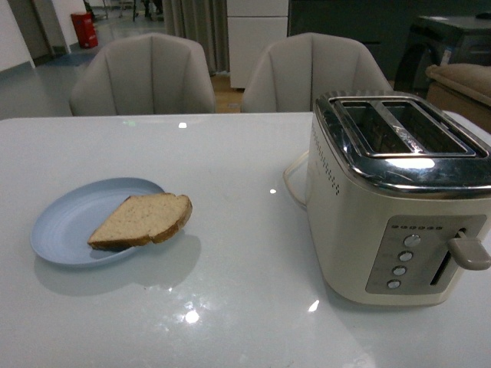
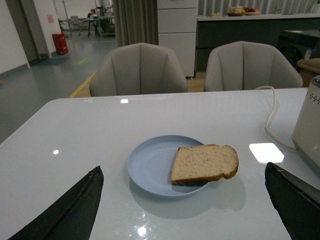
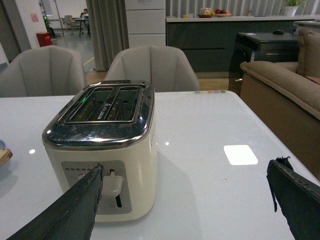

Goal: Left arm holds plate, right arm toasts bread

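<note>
While bare counter [image 1: 230,153] spreads between the toaster [image 1: 399,207] and the blue plate [image 1: 65,218], the bread slice [image 1: 142,218] overhangs the plate's toaster-side rim, ahead between the wide-open left jaws; right jaws gape before the toaster.

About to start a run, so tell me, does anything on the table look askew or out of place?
Only the bread: it hangs over the rim of the plate toward the toaster. Nothing spilled.
</note>
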Controlling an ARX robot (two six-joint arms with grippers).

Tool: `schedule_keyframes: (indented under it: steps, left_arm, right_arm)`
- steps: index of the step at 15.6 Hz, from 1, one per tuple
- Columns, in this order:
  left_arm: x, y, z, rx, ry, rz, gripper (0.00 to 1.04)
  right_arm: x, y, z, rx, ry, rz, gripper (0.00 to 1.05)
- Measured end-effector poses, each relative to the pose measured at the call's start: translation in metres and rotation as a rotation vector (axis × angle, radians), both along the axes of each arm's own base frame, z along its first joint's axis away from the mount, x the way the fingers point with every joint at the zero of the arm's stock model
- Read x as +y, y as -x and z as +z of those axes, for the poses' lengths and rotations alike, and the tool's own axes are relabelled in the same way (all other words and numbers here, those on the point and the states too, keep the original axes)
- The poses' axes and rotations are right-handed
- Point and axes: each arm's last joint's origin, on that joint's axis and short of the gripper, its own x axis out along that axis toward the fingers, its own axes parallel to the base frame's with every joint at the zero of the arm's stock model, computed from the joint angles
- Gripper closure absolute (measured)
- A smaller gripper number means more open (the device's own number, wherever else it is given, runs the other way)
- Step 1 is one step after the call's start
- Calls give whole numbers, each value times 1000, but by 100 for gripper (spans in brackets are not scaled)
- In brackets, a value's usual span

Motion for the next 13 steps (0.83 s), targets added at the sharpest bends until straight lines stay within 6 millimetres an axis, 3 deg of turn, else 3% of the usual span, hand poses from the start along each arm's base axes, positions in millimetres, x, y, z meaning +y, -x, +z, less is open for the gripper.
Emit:
schedule_keyframes:
  steps: [13]
  left_arm:
    - [0, 0, 0, 0, 0, 0, 7]
  right_arm:
    - [0, 0, 0, 0, 0, 0, 6]
